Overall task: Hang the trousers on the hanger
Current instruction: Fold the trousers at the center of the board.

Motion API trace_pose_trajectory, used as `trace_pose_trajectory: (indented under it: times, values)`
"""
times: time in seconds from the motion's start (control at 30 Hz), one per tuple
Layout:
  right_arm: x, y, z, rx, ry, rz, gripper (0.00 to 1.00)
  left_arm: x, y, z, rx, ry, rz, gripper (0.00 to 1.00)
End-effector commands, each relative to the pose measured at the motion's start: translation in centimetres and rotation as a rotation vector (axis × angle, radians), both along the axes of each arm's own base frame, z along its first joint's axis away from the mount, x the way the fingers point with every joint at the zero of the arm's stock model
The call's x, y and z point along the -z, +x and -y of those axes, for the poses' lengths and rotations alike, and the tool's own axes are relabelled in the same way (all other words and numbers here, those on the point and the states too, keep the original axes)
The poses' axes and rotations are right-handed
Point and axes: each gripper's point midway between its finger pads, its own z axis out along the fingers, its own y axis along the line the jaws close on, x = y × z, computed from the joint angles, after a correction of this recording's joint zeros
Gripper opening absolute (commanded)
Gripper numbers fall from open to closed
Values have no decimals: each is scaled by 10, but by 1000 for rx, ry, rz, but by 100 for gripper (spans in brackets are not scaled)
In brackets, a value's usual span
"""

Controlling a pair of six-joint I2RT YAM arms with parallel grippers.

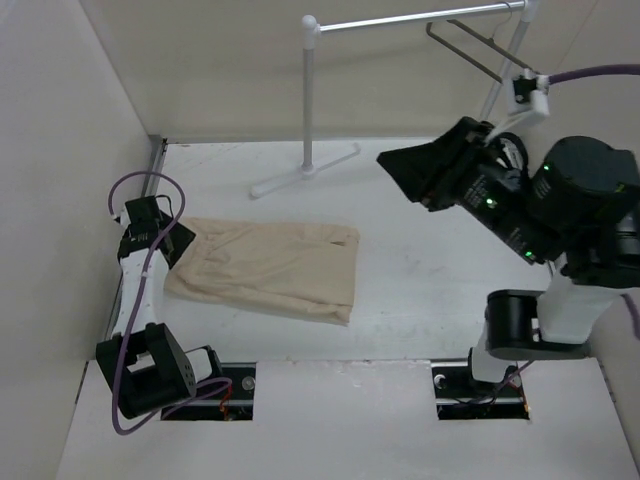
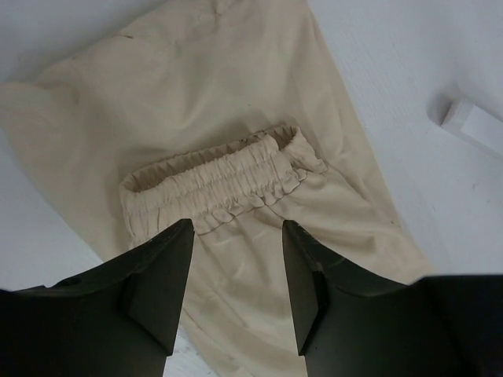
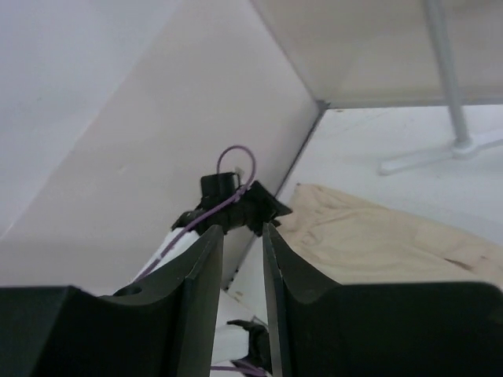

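The beige trousers lie folded flat on the white table, left of centre. In the left wrist view their elastic waistband lies just beyond my fingertips. My left gripper is open and empty, low over the trousers' left end. My right gripper is raised in the air at the right, jaws a little apart and empty. It points left toward the trousers. The thin dark hanger hangs on the rack's bar at the top right.
The white tubular rack stands at the back, its foot on the table behind the trousers; the foot also shows in the left wrist view. Beige walls close in the left and back. The left arm shows in the right wrist view.
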Motion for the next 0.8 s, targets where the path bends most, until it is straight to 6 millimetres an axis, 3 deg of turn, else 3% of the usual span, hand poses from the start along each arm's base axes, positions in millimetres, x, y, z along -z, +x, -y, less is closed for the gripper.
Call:
trace_pose_trajectory:
  times: [0.0,0.07,0.1,0.13,0.23,0.33,0.4,0.47,0.6,0.67,0.77]
  values:
    - [82,4,69,175,-450,-45,33,3,-11,-3,2,26,1,47]
    - [96,1,103,226,-458,-75,35,9,-20,-8,-30,38,-15,48]
    - [110,-1,110,219,-447,-82,35,10,-21,-9,-40,39,-12,48]
    - [125,-7,107,166,-402,-94,35,11,-21,-10,-48,36,-9,48]
    - [164,-30,66,-50,-216,-100,40,0,-12,-10,-61,38,27,47]
    - [204,-19,42,-50,-174,-67,54,-13,-4,-11,-61,55,45,47]
    - [248,-3,24,-52,-197,-106,69,-15,-4,-13,-63,61,40,47]
    - [301,13,9,-91,-187,-211,72,-12,-5,-17,-79,50,30,47]
    - [395,48,15,-70,-45,-432,73,-17,-4,-14,-76,54,47,47]
    - [425,54,20,-55,8,-499,72,-20,-1,-6,-51,51,58,48]
    - [452,53,13,-89,24,-556,73,-24,1,6,-20,45,74,48]
